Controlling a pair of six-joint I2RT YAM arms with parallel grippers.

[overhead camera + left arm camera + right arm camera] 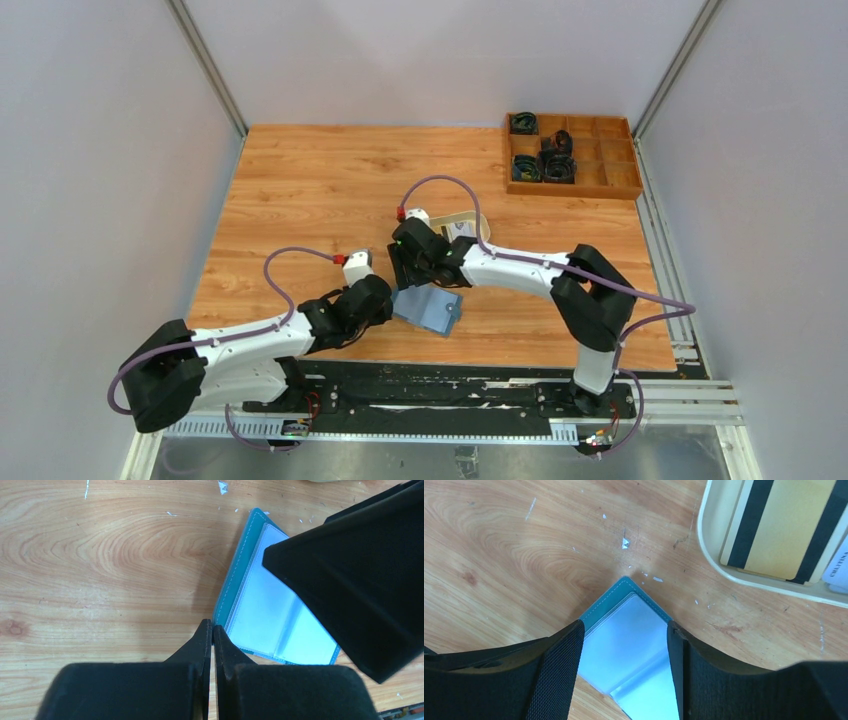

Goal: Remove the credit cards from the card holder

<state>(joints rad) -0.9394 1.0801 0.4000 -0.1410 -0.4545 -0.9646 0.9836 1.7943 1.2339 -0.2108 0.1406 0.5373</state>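
Note:
The teal card holder (428,308) lies open on the table, its light blue clear slots facing up; no card shows in them. My left gripper (378,300) is shut, its tips (212,628) against the teal edge at the near left corner of the card holder (260,610); the edge is pinched between the jaws. My right gripper (624,630) is open and empty, its fingers straddling the far corner of the card holder (624,630). A tan credit card with dark stripes (774,525) and a whitish card (836,570) lie in the beige tray (709,555).
The beige oval tray (480,218) sits just behind the right gripper. A wooden compartment box (600,180) with dark items stands at the back right. Grey walls close in the table on three sides.

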